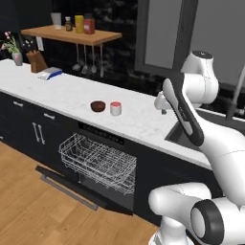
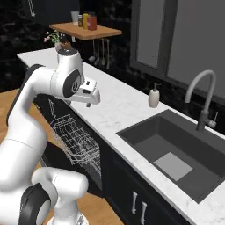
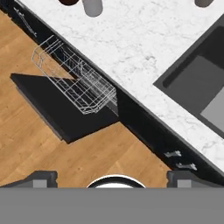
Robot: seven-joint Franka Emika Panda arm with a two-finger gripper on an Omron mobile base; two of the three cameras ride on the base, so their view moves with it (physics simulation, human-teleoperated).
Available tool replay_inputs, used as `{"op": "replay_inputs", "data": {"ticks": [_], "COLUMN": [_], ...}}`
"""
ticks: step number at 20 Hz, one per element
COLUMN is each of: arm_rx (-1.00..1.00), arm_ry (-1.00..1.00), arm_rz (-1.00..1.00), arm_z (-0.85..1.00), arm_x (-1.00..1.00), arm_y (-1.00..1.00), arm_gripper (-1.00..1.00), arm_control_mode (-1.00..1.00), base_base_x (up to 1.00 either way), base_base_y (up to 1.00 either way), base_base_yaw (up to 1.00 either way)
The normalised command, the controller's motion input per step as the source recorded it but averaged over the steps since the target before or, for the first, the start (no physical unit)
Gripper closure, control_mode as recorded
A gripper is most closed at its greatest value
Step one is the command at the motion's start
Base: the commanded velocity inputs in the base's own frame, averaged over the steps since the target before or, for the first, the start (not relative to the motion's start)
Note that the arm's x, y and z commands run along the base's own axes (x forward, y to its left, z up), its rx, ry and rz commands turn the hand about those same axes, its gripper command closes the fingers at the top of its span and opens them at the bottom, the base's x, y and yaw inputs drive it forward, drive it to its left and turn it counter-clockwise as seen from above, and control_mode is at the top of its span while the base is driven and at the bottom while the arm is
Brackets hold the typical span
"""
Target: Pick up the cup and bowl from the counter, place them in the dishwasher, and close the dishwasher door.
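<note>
Hand [image 3: 112,179], fingers spread wide and holding nothing, raised above the floor in front of the worktop. One bowl [image 1: 98,106] and one cup [image 1: 116,108], both upright, side by side and just apart near the worktop's front edge, directly above the dishwasher [image 1: 103,158]. One dishwasher door [image 3: 57,107] lies flat over the wooden floor [image 1: 28,210], long axis parallel to the worktop edge. One white wire rack [image 1: 98,162] is drawn out above it. Bare worktop surrounds bowl and cup on all sides.
</note>
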Motion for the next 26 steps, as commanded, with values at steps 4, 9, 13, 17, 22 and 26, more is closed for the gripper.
{"op": "replay_inputs", "data": {"ticks": [4,9,13,17,22,26], "arm_rx": [0.0,0.0,0.0,0.0,0.0,0.0], "arm_ry": [0.0,0.0,0.0,0.0,0.0,0.0], "arm_rz": [0.0,0.0,0.0,0.0,0.0,0.0], "arm_z": [0.0,0.0,0.0,0.0,0.0,0.0], "arm_x": [0.0,0.0,0.0,0.0,0.0,0.0], "arm_y": [0.0,0.0,0.0,0.0,0.0,0.0], "arm_gripper": [-1.0,-1.0,-1.0,-1.0,-1.0,-1.0], "arm_control_mode": [1.0,1.0,1.0,1.0,1.0,1.0], "base_base_x": [0.04,0.18,0.47,0.62,0.6,0.57], "base_base_y": [-0.35,-0.29,-0.21,-0.11,-0.01,0.0], "base_base_yaw": [0.39,0.23,0.12,0.1,0.08,0.08]}}
